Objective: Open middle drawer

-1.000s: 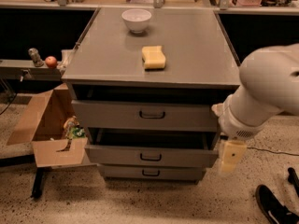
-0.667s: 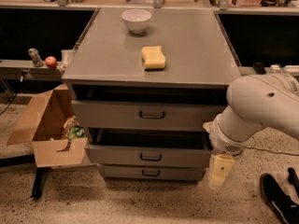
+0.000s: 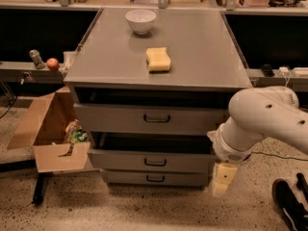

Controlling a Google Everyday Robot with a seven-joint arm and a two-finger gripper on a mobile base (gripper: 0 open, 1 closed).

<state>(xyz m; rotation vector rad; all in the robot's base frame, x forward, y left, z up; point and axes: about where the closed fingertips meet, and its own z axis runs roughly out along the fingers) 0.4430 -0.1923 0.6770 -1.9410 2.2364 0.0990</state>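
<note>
With the gripper [image 3: 224, 179], its spread impossible to tell, hanging at 5 o'clock by the right corner of the middle drawer [image 3: 125, 159] at 6 o'clock, a leftward reach could bump that corner or hook the bottom drawer's handle [image 3: 155, 178] just below.

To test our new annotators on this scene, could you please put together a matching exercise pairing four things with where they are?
Things:
1. bowl
2. sponge
3. gripper
4. box

Places:
A. on the floor, left of the cabinet
B. low, by the middle drawer's right end
C. back of the cabinet top
D. middle of the cabinet top

Pairs: 1-C, 2-D, 3-B, 4-A
</note>
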